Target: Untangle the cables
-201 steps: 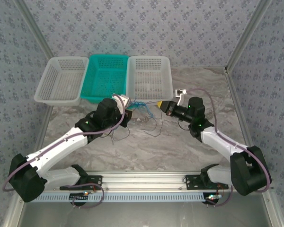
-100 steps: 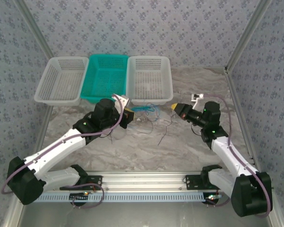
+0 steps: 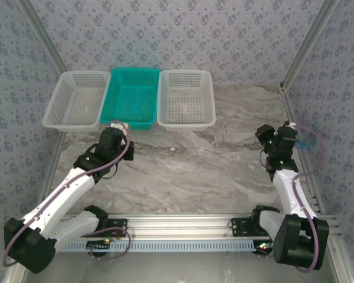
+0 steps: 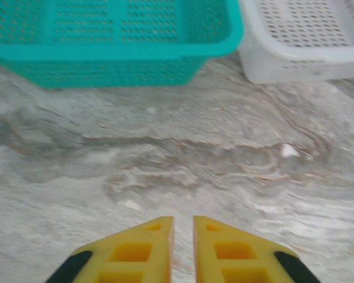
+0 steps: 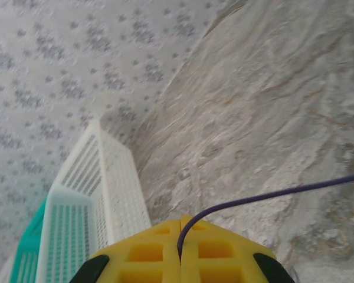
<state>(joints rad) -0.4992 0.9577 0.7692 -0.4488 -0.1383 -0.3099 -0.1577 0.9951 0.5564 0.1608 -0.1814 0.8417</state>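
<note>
**Separation step.** Right gripper [image 5: 180,227], far to the right of the teal basket [image 3: 134,70], was clenched on a purple cable [image 5: 253,197] that trailed off over the table [image 3: 194,177]. Blue cables [image 3: 307,141] showed just beside it. Left gripper [image 4: 183,227], just in front of the teal basket, stood slightly parted and empty. Good practice here would be a firm pinch and a slow, low pull, stopping if strands drag together.

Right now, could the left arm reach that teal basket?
Probably yes: the left gripper points toward the teal basket, and just bare table lies between them, with nothing in the way.
</note>
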